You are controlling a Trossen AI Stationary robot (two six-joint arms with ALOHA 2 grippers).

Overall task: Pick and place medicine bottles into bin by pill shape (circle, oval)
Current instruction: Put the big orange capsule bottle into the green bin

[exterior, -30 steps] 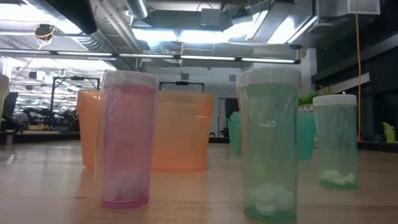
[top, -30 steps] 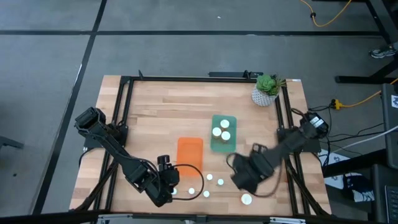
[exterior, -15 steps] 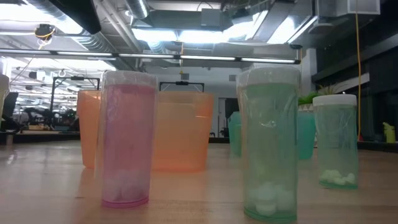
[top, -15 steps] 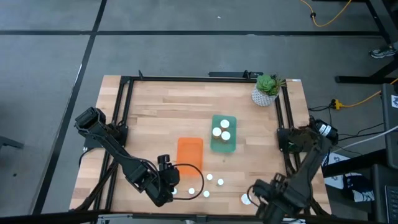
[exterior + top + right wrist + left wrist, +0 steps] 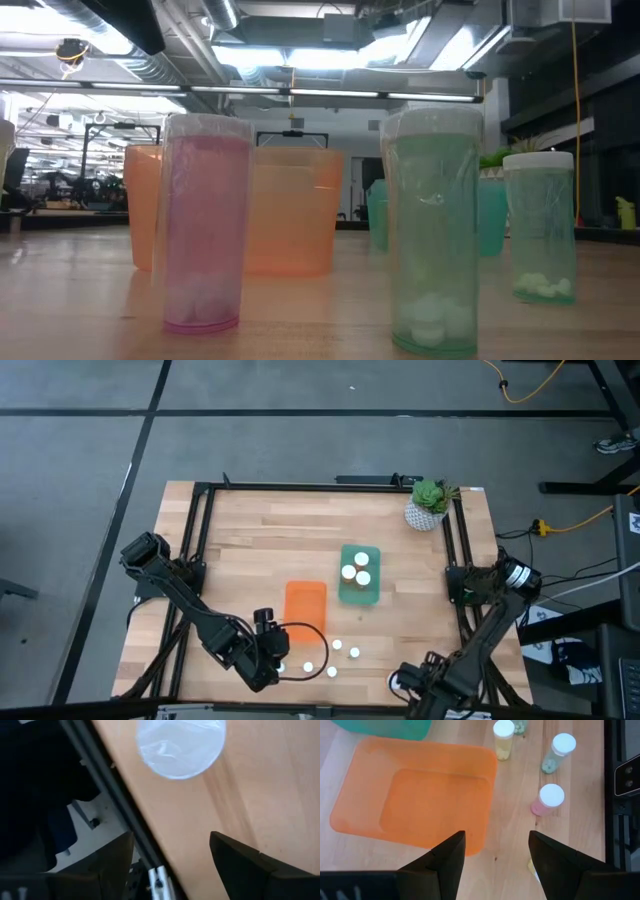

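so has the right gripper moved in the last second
Yes. In the high view the right gripper has swung away from the teal bin, back to the table's near edge, jaws open over a white-capped bottle.

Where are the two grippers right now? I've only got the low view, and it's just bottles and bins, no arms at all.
Observer: The left gripper is open, poised near the table's front edge, just past the orange bin.
Operator: And the right one?
Observer: The right gripper is open at the front right corner of the table, with one white-capped bottle just ahead of its fingers.
Operator: Anything sorted yet?
Observer: From above, the teal bin holds three bottles.
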